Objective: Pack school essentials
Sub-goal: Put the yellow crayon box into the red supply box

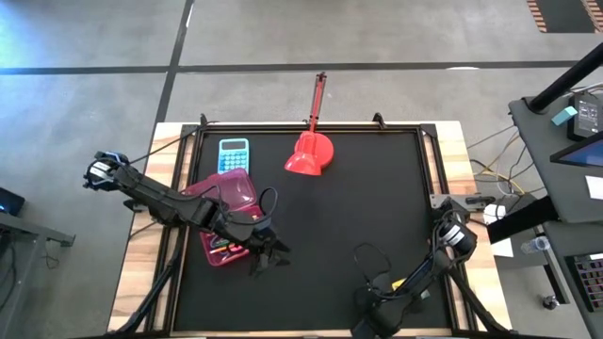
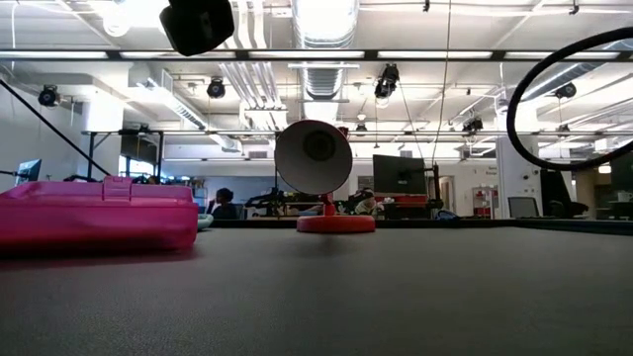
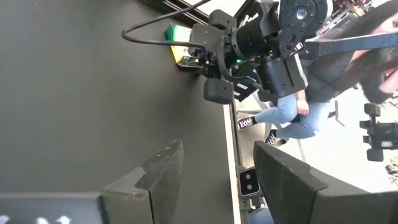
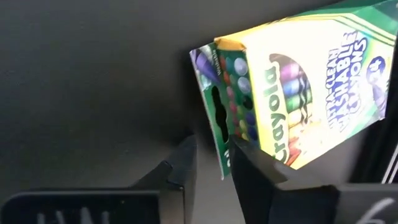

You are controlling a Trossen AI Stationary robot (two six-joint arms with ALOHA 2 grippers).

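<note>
The green-yellow crayon box (image 4: pixel 292 93) lies near the table's near right corner and also shows far off in the left wrist view (image 3: pixel 178 46). My right gripper (image 4: pixel 214 171) is partly open at its end. The open pink pencil case (image 1: pixel 226 202) sits at the table's left, with thin coloured pens (image 1: pixel 224 248) in its near tray. In the low view, the case (image 2: pixel 99 213) rests flat on the mat. My left gripper (image 3: pixel 217 180) hangs open and holds nothing, just off the case's near right corner (image 1: pixel 268 250). In the high view, my right arm hides the crayon box. My right gripper has its two fingers apart at the lower corner of the crayon box's dark-green end face (image 4: pixel 219 140). There is a gap between the left finger and the box. The box stands tilted in front of the fingers.
A light-blue calculator (image 1: pixel 234 153) lies beyond the case, near the far edge. A red desk lamp sits at far centre with its long arm (image 1: pixel 319 99) reaching past the table edge. Black mat (image 1: pixel 358 217) fills the middle. A person's legs (image 3: pixel 286 115) show beyond the table.
</note>
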